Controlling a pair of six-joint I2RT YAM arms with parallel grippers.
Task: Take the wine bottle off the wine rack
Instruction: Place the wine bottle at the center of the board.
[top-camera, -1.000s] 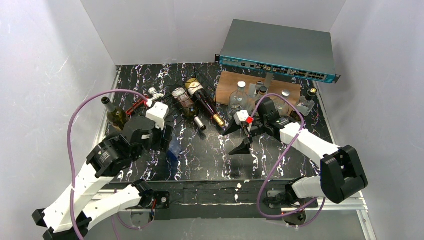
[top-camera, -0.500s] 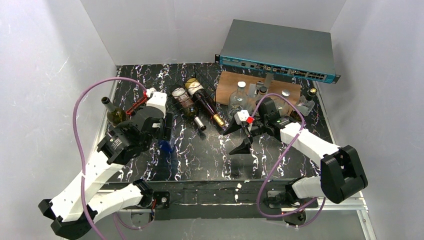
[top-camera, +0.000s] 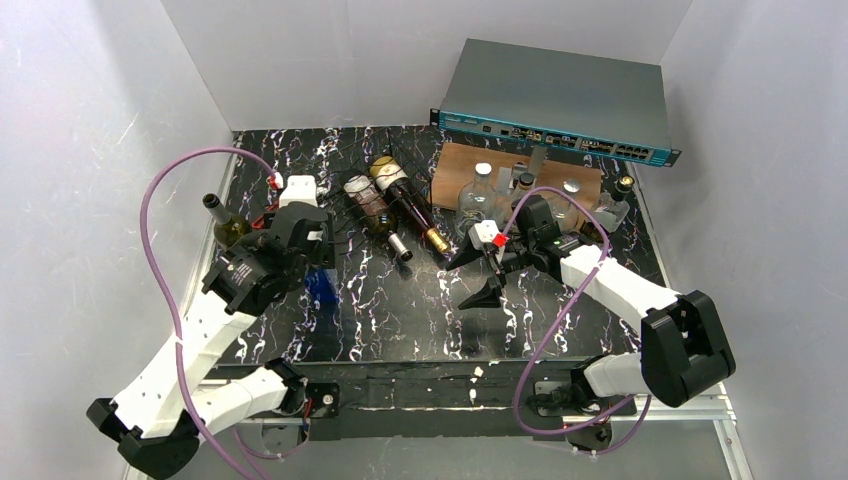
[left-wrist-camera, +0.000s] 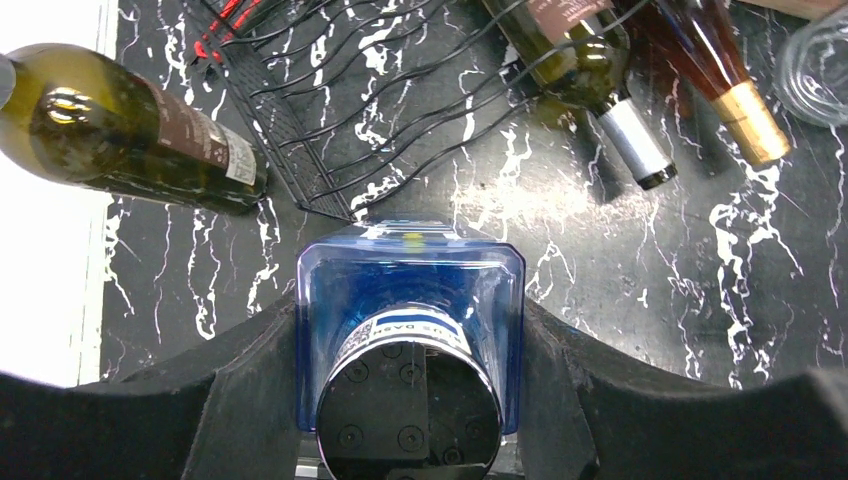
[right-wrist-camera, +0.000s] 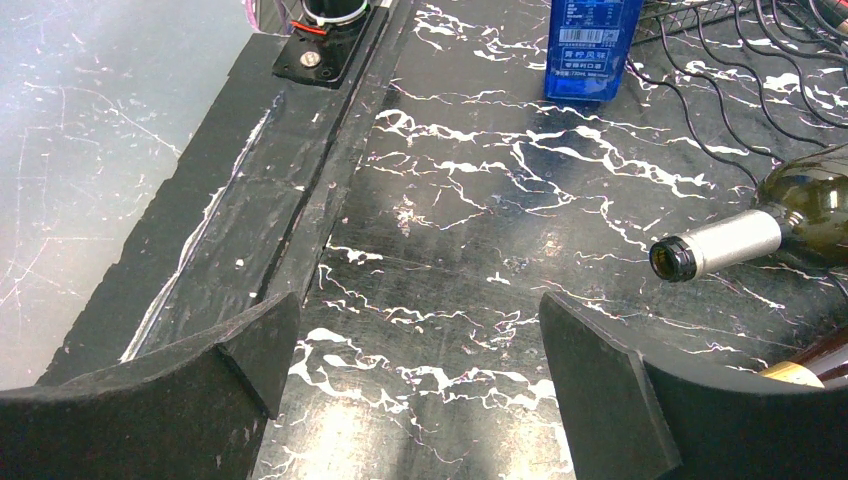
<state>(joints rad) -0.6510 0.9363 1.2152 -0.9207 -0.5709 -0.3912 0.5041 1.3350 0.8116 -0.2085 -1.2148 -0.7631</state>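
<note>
The black wire wine rack (top-camera: 345, 225) (left-wrist-camera: 330, 110) lies at mid-left of the table. Two wine bottles rest on it: a green one with a silver cap (top-camera: 372, 212) (left-wrist-camera: 590, 60) (right-wrist-camera: 720, 243) and a dark one with gold foil (top-camera: 405, 200) (left-wrist-camera: 725, 80). An olive-green bottle (top-camera: 228, 230) (left-wrist-camera: 120, 130) stands off the rack by the left edge. My left gripper (top-camera: 318, 268) (left-wrist-camera: 410, 320) is shut on a square blue bottle (top-camera: 320, 287) (left-wrist-camera: 410, 270) (right-wrist-camera: 592, 45) that it holds in the air just in front of the rack. My right gripper (top-camera: 478, 275) (right-wrist-camera: 420, 340) hangs open over bare table.
A brown wooden board (top-camera: 455, 165) with several clear glass bottles sits at the back right, under a grey-blue network switch (top-camera: 560, 95). A clear glass bottle (left-wrist-camera: 815, 60) shows at the left wrist view's right edge. White walls close in both sides.
My left arm has swung left and farther back, taking the blue bottle a little leftward with it. The right arm has not moved.
</note>
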